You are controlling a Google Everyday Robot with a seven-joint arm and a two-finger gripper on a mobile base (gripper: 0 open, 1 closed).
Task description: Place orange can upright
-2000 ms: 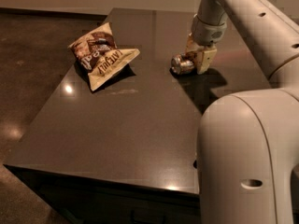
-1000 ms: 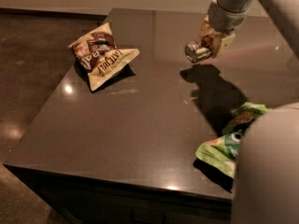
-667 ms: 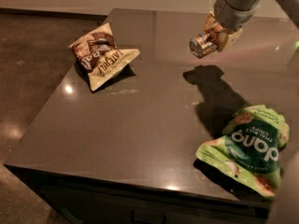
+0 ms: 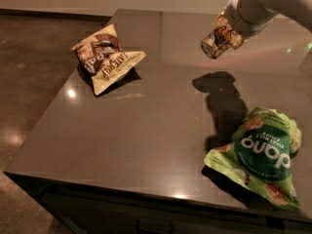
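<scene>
The orange can (image 4: 218,39) is in the air above the far right part of the dark table (image 4: 146,130). It is tilted, with a silver end pointing down and to the left. My gripper (image 4: 230,33) is shut on the can and comes in from the upper right corner. The can's shadow lies on the table below it.
A brown and cream snack bag (image 4: 105,57) lies at the table's far left. A green chip bag (image 4: 261,155) lies at the near right. The table's front edge runs along the bottom and its left edge drops to a brown floor (image 4: 29,72).
The gripper has lifted the can off the table and carried it up and to the right. The arm has moved out of the foreground, so the green bag now shows.
</scene>
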